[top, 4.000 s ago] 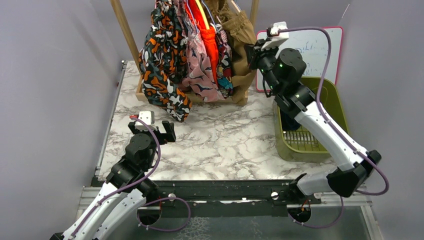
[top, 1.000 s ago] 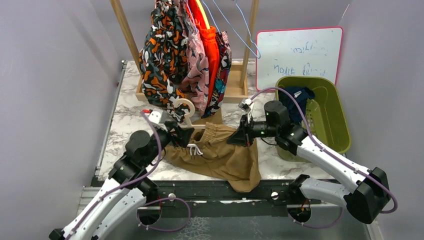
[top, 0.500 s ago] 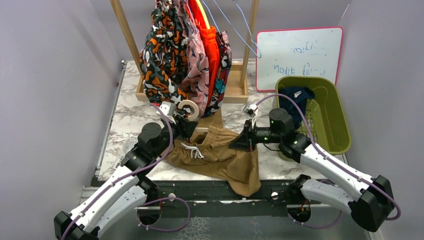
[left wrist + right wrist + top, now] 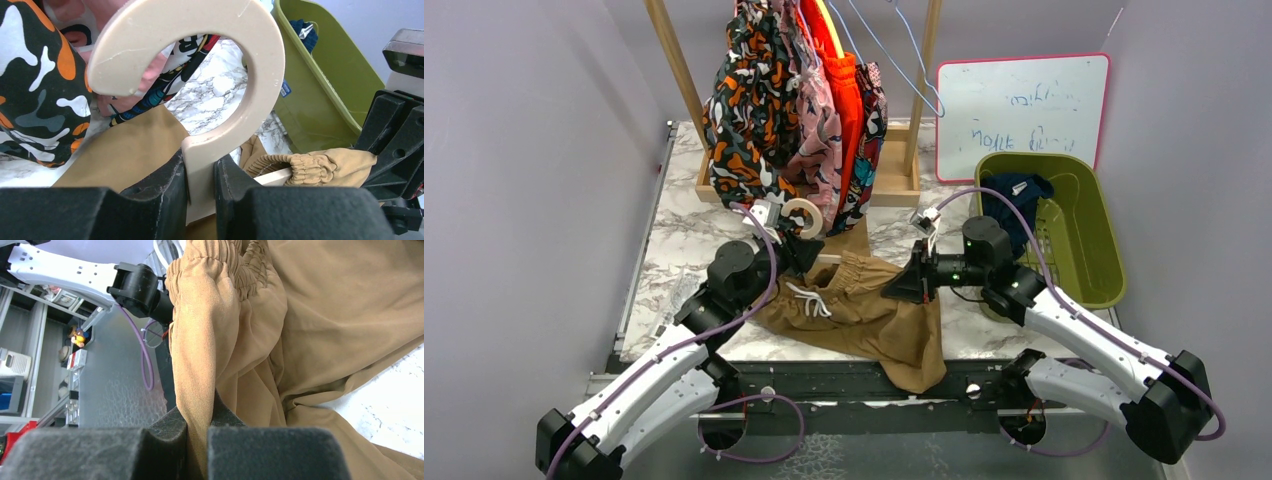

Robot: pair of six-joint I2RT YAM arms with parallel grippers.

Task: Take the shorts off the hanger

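Tan shorts (image 4: 864, 310): crumpled on the near part of the desk (image 4: 684, 235) between the two arms, with one leg drooping over the front edge.
Hanger (image 4: 200, 75): a cream one, its hook standing up at the left end of the waistband, close to the hanging prints.
Left jaws: pressed together on the hanger's stem, just under the hook.
Right jaws: pinching a fold of the tan cloth below the waistband.
Hold: the left wrist view shows a pale bar running into the gathered elastic, so the waistband looks to be on the hanger yet.
Done: this pair and its hanger are down from the rack (image 4: 674, 70). A navy garment (image 4: 1014, 195) lies in the green bin (image 4: 1104, 250), and bare wire hangers (image 4: 904, 50) hang on the rail.
Left for this pair: I judge the arms must draw apart until the waistband slips off the bar.
Left after that: the printed and orange shorts (image 4: 794, 110) hang bunched on the rack, several pairs of them.
Progress: I'd put it under half, with most of the pairs not yet taken down.
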